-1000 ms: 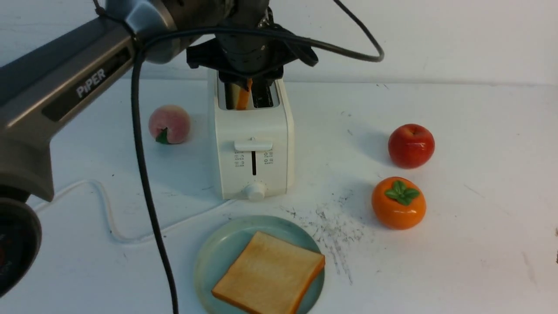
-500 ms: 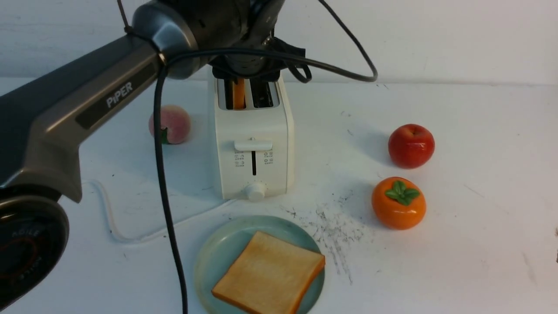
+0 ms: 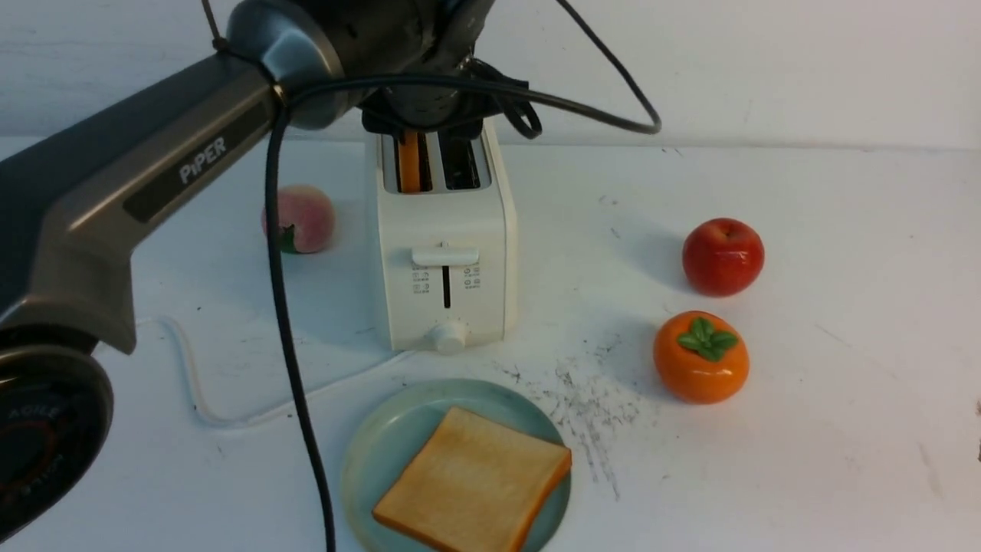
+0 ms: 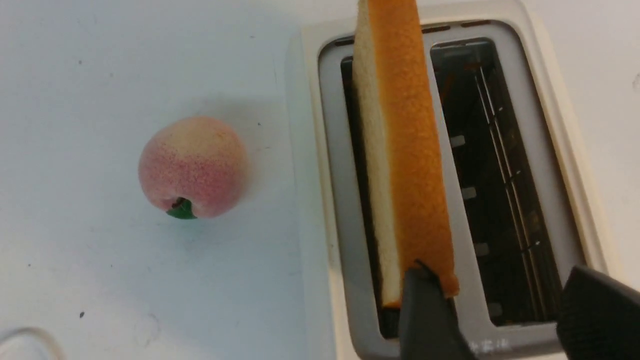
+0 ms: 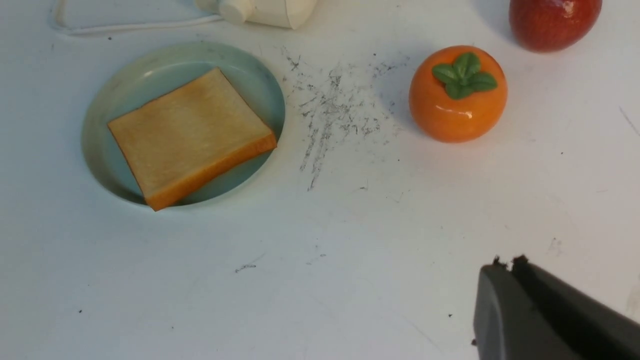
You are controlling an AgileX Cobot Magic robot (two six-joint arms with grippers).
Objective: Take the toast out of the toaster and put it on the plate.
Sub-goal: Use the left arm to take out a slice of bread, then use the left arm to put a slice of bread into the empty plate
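Note:
The cream-white toaster (image 3: 444, 230) stands mid-table, also in the left wrist view (image 4: 560, 150). An orange-crusted toast slice (image 3: 409, 161) stands on edge in its left slot (image 4: 410, 150); the right slot is empty. My left gripper (image 4: 500, 280) hovers over the toaster's far end (image 3: 437, 123), open. One finger (image 4: 425, 310) overlaps the slice's end; the other (image 4: 600, 310) is over the toaster's right rim. The teal-green plate (image 3: 368, 452) lies in front of the toaster with a second toast slice (image 3: 475, 483) flat on it. My right gripper (image 5: 507, 261) is shut and empty above bare table.
A peach (image 3: 303, 218) lies left of the toaster. A red apple (image 3: 723, 255) and an orange persimmon (image 3: 700, 356) lie to the right. The white cord (image 3: 191, 383) loops at the front left. My left arm's black cable (image 3: 291, 345) hangs down past the plate's left side.
My left wrist has shifted back over the toaster's far end. The slice in the left slot has gone from leaning right to standing upright. The right arm has not moved.

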